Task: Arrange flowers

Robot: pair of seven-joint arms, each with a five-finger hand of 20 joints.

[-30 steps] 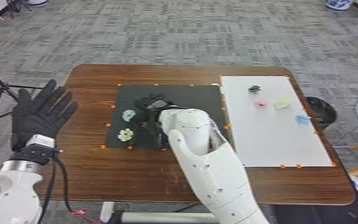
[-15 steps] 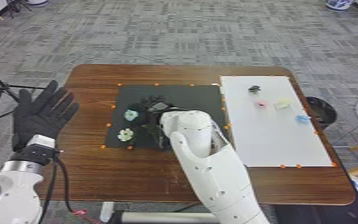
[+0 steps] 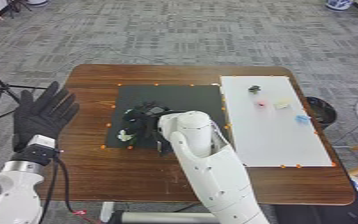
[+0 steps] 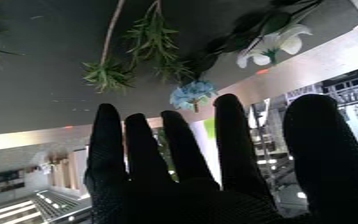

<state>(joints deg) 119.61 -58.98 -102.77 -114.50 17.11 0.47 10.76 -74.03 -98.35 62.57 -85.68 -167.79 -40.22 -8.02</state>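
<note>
wood, cloth and smooth finishes, viewed from afar.
i see a brown wooden table (image 3: 91, 172) with streaky grain, a matt dark mat (image 3: 190, 94), a smooth white board (image 3: 278, 142) and rough grey carpet (image 3: 175, 42); matt black fabric covers my left hand (image 3: 42, 117) and right hand (image 3: 145, 116), the right arm (image 3: 213, 177) has smooth, plastic-looking white casing, and the white flower (image 4: 291, 44) and blue flower (image 4: 191, 93) look like cloth.

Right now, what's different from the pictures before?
The right hand moved a little left and back toward the robot, over by the blue flower. I can't see it grab or let go of anything. The left hand, white flower and pink flower stayed put.
</note>
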